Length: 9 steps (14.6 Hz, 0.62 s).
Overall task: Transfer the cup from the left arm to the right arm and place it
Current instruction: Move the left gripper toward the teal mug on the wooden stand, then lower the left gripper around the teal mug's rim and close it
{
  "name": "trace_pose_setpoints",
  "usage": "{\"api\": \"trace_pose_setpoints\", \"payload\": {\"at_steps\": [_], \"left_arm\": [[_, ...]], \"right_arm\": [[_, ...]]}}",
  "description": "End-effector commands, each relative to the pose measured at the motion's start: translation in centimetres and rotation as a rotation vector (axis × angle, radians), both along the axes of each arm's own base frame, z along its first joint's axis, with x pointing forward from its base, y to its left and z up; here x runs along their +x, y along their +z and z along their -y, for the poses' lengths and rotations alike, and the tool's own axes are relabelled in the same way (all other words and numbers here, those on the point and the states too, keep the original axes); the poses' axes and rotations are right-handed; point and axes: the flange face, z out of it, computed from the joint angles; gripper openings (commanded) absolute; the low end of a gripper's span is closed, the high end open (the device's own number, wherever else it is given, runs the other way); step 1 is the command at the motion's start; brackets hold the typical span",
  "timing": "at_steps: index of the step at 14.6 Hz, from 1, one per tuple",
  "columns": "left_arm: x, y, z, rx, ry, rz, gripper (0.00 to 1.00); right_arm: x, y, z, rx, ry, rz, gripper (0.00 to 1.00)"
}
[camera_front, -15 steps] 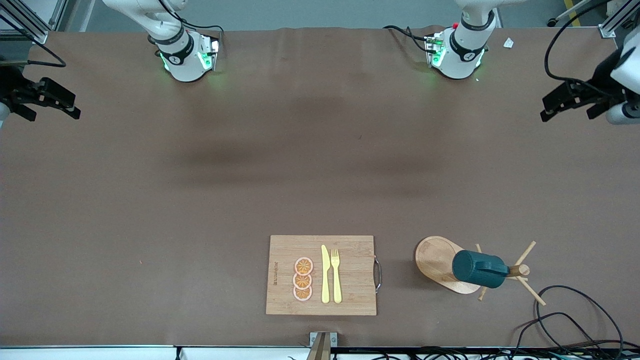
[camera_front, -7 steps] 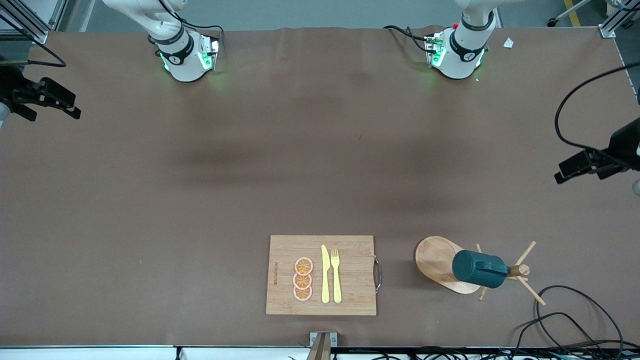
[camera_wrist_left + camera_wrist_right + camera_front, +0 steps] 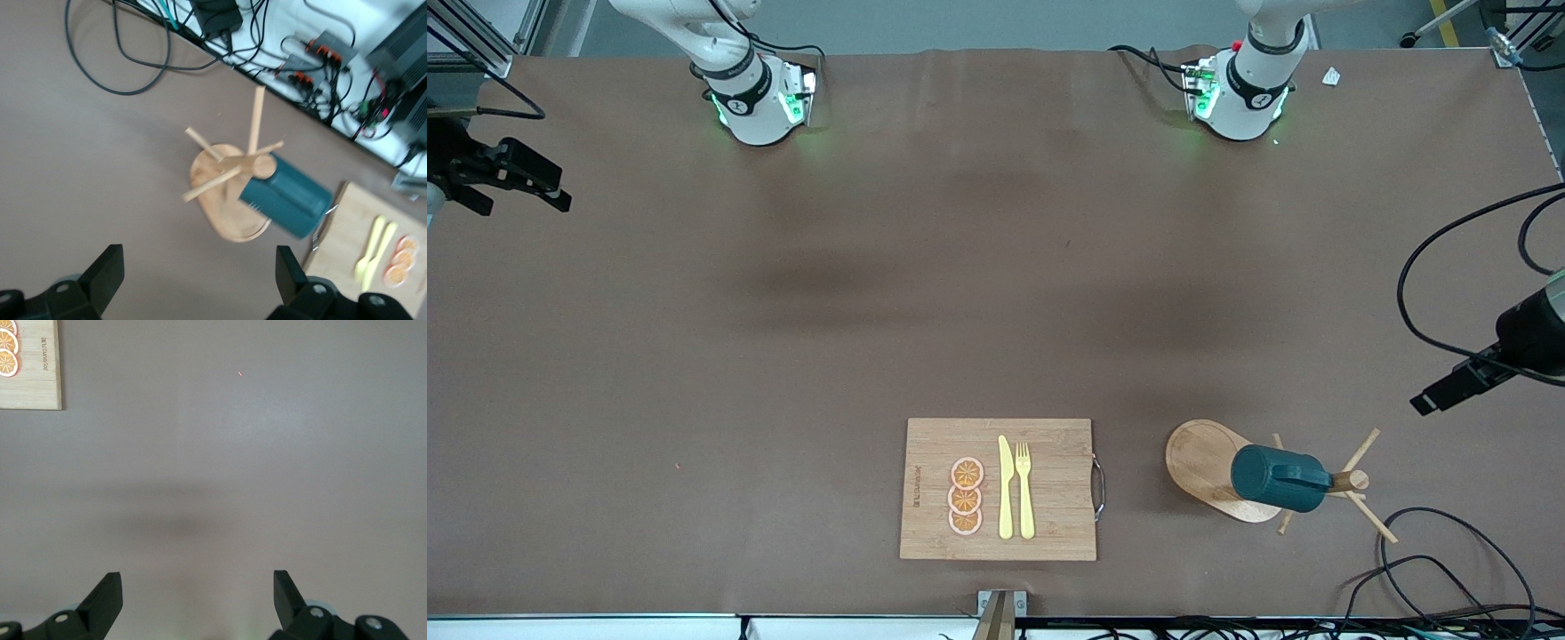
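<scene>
Left hand [image 3: 200, 283] hung wide open and empty over the table [image 3: 783, 356], the cup [image 3: 1280, 478] on the wooden rack [image 3: 1214, 467] at its seven o'clock; right hand [image 3: 198, 600] waited, open, empty

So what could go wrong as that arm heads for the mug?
The teal mug hangs tilted on a peg of the wooden mug tree; pulling askew could topple the stand. The open left end effector might snag a bare peg. Loose cables lie beside the stand and could catch.

Brown table [image 3: 783, 356] with cutting board [image 3: 1049, 444], wooden mug stand [image 3: 1205, 462], perhaps loose cables [image 3: 1432, 542].
</scene>
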Motion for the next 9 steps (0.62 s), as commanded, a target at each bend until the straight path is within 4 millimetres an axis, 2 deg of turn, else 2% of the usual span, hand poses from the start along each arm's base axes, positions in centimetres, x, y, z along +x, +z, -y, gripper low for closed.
{"api": "trace_pose_setpoints", "payload": {"at_steps": [1,5,9], "left_arm": [[1.7,-1.3,0.5,-0.077,0.105,0.020,1.00],[3.9,-4.2,1.5,-0.217,0.320,0.040,1.00],[4.9,-5.8,2.7,-0.349,0.491,0.016,1.00]], "right_arm": [[-0.1,0.0,-0.1,0.013,-0.010,-0.004,1.00],[-0.2,0.1,0.1,0.013,-0.007,-0.005,1.00],[-0.1,0.0,0.2,0.013,-0.008,-0.007,1.00]]}}
